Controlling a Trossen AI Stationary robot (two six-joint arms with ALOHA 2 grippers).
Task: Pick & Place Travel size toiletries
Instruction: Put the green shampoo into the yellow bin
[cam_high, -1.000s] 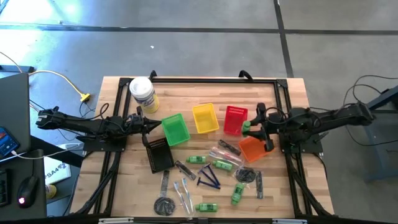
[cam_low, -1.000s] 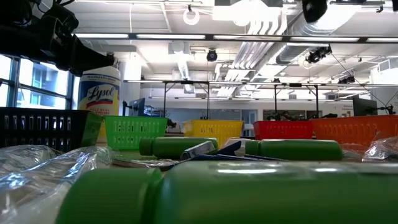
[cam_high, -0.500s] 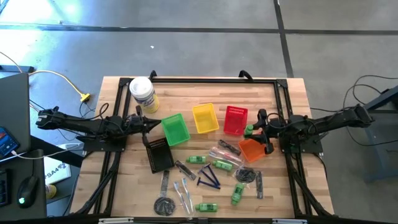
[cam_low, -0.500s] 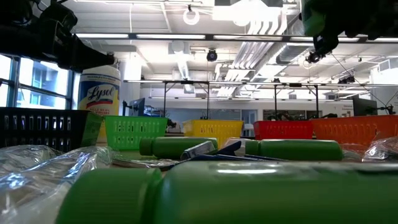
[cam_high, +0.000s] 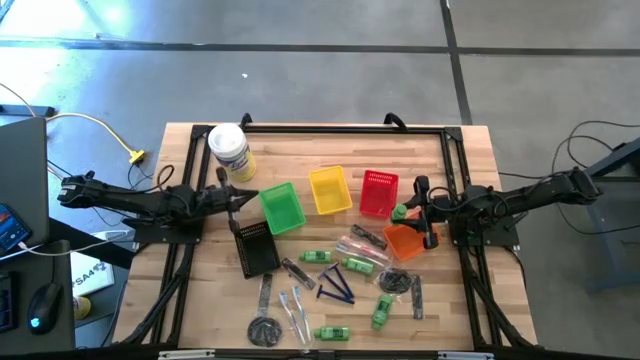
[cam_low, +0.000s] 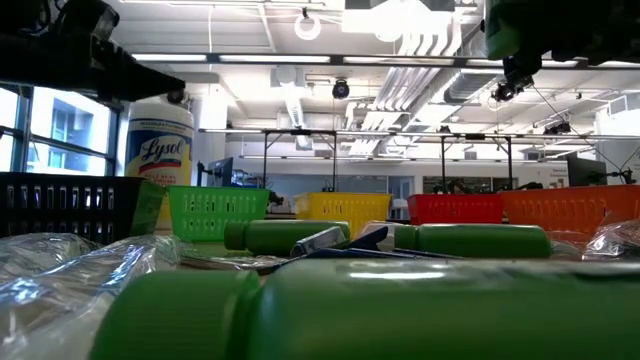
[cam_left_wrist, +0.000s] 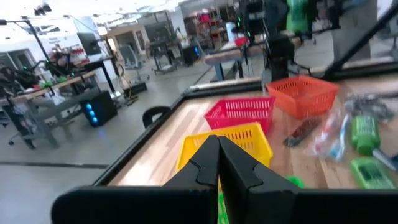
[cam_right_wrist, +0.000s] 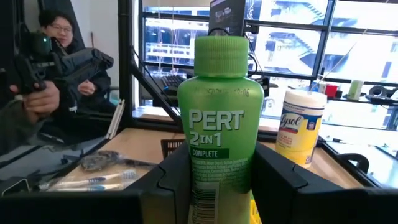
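My right gripper (cam_high: 405, 212) is shut on a bright green mini bottle (cam_right_wrist: 219, 118) with white lettering. It hangs in the air over the far edge of the orange basket (cam_high: 407, 243), beside the red basket (cam_high: 378, 193). More travel size toiletries lie on the table's near half: green bottles (cam_high: 316, 257), dark blue razors (cam_high: 338, 284), clear sticks (cam_high: 295, 310), combs (cam_high: 297, 270) and a round piece (cam_high: 265, 330). My left gripper (cam_high: 240, 197) waits shut, pointing level at the table's left, next to the green basket (cam_high: 281, 208). My right gripper pinches the green bottle's lower body (cam_right_wrist: 217, 186) between its two fingers (cam_right_wrist: 281, 180), one on each side. The fingers lie level and come from the table's right. The bottle stands upright with its cap (cam_right_wrist: 219, 48) on top, lifted clear of the baskets.
A yellow basket (cam_high: 330, 190) and a black basket (cam_high: 256, 248) stand in the row of baskets. A white canister with a yellow label (cam_high: 229, 150) stands at the far left. A black frame (cam_high: 340, 128) borders the table. A person (cam_right_wrist: 46, 37) sits beyond the table's left side.
My right gripper has come down with the green bottle toward the orange basket and then stopped, with the bottle still upright. My left gripper has rolled a little about its own axis without changing place.
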